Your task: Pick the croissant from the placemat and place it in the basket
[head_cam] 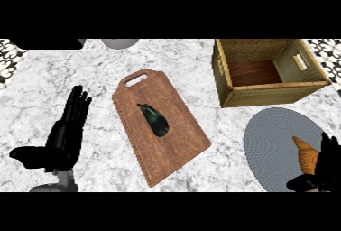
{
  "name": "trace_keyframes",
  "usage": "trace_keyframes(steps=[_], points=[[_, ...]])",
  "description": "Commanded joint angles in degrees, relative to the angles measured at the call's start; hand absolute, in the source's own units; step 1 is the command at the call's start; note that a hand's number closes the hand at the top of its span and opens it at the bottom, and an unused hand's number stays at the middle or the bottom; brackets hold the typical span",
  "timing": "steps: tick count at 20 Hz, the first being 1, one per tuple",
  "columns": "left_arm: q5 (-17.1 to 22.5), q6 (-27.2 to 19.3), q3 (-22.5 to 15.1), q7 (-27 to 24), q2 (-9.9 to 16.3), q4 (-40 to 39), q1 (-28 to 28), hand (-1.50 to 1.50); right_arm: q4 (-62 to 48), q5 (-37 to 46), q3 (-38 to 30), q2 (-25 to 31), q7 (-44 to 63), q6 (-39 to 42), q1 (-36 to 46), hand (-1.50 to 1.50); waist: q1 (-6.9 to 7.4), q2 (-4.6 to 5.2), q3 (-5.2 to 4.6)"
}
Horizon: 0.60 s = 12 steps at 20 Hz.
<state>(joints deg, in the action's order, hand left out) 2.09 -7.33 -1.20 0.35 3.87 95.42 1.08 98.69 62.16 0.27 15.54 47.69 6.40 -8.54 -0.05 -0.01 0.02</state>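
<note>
1. The right hand (324, 168), black, shows at the lower right edge of the view, its fingers upright and its thumb bent in low on the inner side; whether they close on anything cannot be told.
2. The golden-brown, tapered croissant (306, 154) lies just inside that hand, against its fingers, pointed end away from the wrist.
3. The croissant rests on the grey oval ribbed placemat (269, 144), which spreads under and inward from the right hand.
4. The square woven tan basket (230, 72) with a brown floor stands beyond the right hand, well apart from it, past the placemat's far edge.
5. The left hand (66, 131) rests open near the lower left, fingers straight and pointing up, holding nothing.
6. Between the two hands lies a brown wooden cutting board (180, 135) with a handle slot, bearing a dark green-black elongated vegetable (154, 120).
</note>
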Motion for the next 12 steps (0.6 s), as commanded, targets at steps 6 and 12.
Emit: trace_keyframes(steps=[6,12], points=[[-0.3,0.7,1.1,1.11,-0.52,-1.49,1.49,0.0,-0.57,-0.4,-2.96,-1.13,-3.57,1.54,-0.39,-1.5,-0.08,-0.01,-0.02],[0.41,1.55,2.29,4.43,0.53,1.67,2.35,0.0,-5.76,2.34,-2.59,-3.93,-5.48,-3.97,-0.73,-1.5,-0.06,-0.02,-0.02]])
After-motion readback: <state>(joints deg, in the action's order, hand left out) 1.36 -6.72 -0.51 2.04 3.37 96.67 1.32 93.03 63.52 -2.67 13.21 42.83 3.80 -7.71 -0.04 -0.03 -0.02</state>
